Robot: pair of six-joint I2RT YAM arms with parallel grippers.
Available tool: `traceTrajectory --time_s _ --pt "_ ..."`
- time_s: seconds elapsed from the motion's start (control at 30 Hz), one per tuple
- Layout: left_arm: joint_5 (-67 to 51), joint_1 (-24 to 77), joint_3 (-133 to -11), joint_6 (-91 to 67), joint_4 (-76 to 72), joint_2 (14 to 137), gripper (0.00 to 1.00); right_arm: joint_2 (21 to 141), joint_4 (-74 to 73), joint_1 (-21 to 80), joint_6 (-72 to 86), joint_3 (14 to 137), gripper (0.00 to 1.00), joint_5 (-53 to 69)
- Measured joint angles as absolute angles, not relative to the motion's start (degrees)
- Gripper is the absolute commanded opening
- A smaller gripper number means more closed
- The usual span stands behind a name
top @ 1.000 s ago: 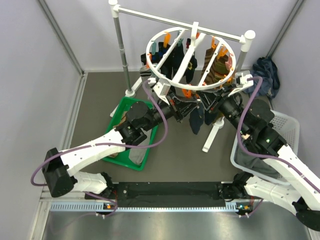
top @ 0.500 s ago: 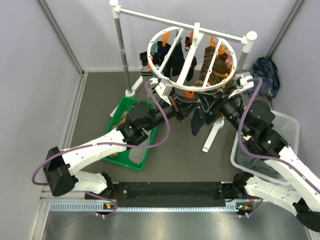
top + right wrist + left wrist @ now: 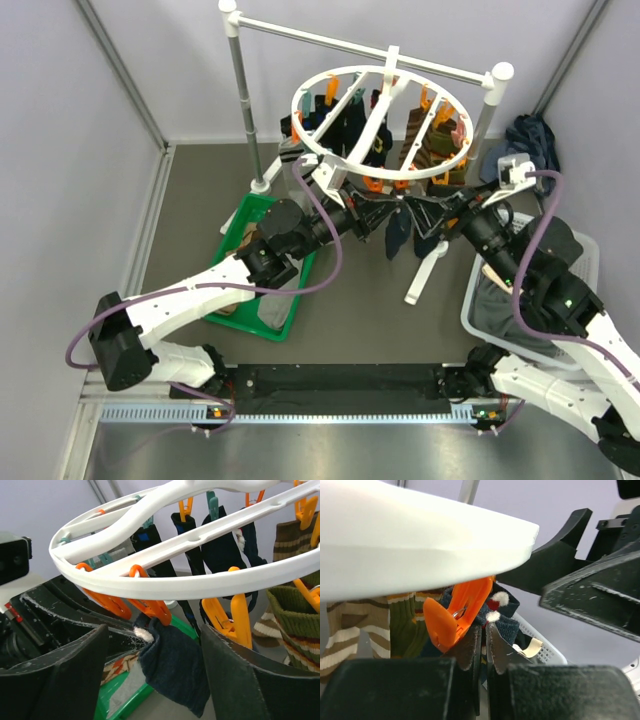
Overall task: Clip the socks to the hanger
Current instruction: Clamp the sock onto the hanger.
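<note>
The white ring hanger hangs from the rail with several socks on its orange clips. A dark navy sock hangs from an orange clip on the near rim. My left gripper is shut on that sock's cuff just under the clip. My right gripper is open, its fingers wide apart on either side of the navy sock and not touching it. From above, the left gripper and right gripper face each other under the ring, with the sock between them.
Brown striped socks hang to the right on the ring. A green tray holding more socks lies under the left arm. A white lattice basket sits at right, a dark cloth bundle behind it. The rail stand's post and foot are close by.
My right gripper has opened wide and pulled back to the right, away from the clip. The navy sock now hangs from the clip. The left gripper stays shut.
</note>
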State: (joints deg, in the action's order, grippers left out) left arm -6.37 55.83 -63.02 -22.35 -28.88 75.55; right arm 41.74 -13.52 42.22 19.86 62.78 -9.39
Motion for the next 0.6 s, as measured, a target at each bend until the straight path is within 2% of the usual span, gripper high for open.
traceTrajectory --time_s 0.03,0.07,0.17,0.2,0.27,0.3,0.4,0.6 --pt "-6.33 55.83 -63.11 -22.35 -28.69 75.55 0.11 41.28 -13.69 42.22 19.53 62.78 0.79 -9.45" --pt "-6.2 55.83 -63.24 -22.35 -28.45 75.55 0.21 40.75 -13.96 42.22 19.22 62.78 0.81 -9.72" --pt "-5.72 55.83 -63.79 -21.89 -27.99 75.55 0.41 38.98 -14.87 42.22 17.78 62.78 0.85 -11.11" --pt "-5.48 55.83 -63.94 -21.76 -27.83 75.55 0.54 38.48 -15.2 42.22 17.19 62.78 0.86 -11.86" --pt "-4.93 55.83 -63.99 -21.21 -27.31 75.42 0.64 37.41 -16.27 42.22 16.12 62.78 0.88 -13.91" --pt "-4.62 55.83 -63.99 -21.02 -26.7 75.29 0.73 36.93 -16.93 42.22 15.57 62.74 0.88 -15.09" --pt "-3.14 55.83 -63.96 -20.14 -23.79 73.93 0.83 35.86 -19.25 42.19 14.24 62.72 0.91 -18.72" --pt "2.02 55.83 -63.83 -17.69 -14.17 66.7 0.91 35.59 -22.39 41.95 11.97 61.87 0.94 -24.93"
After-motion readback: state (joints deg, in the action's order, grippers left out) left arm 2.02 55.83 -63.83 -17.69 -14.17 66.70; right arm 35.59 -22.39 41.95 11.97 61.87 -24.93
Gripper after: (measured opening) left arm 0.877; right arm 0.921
